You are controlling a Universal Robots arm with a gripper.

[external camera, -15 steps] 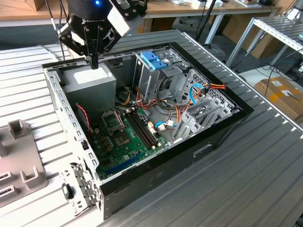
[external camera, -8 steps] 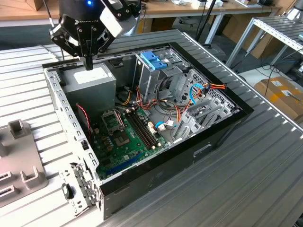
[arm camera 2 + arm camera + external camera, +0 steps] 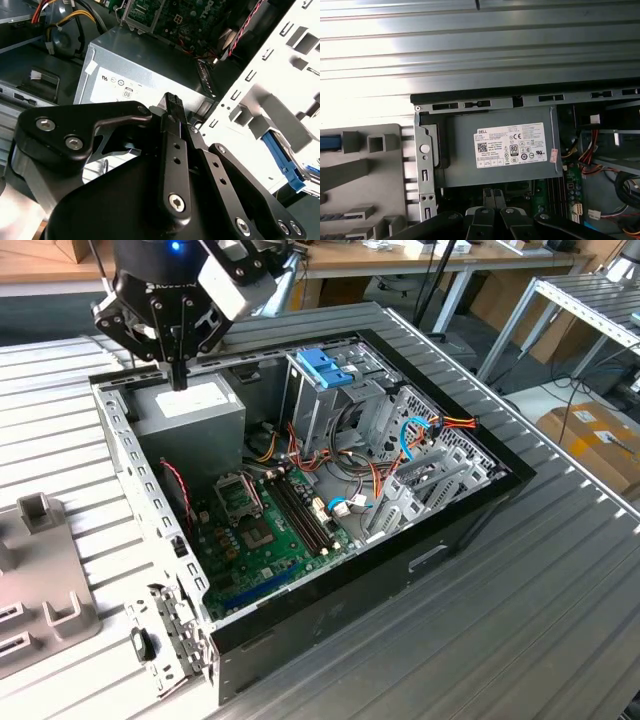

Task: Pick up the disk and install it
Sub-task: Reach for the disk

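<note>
I take the blue edge standing in the grey holder (image 3: 45,580) for the disk (image 3: 330,142). It is outside the computer case (image 3: 120,455), toward the exterior view's left. My tool (image 3: 178,375) hangs over the power supply (image 3: 195,410), closed and empty, so the disk lies beyond the case wall.

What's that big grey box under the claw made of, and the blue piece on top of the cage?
The grey box looks like sheet metal, dull grey finish: folded edges, soft sheen, a paper-like white sticker on top. The blue piece looks like moulded plastic: even bright colour, slight gloss, though that is a guess from its look.
</note>
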